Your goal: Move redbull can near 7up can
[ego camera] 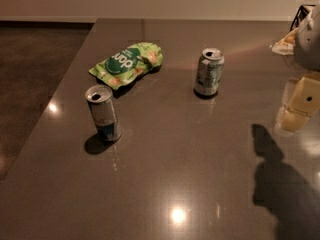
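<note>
Dark bench; slim can front left, snack bag behind, green can well apart right. Hand at right edge, wide open.

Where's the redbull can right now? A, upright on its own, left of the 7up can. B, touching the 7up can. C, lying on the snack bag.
A: the redbull can stands upright, apart from and left of the 7up can; the gripper is at the right edge, away from both.
</note>
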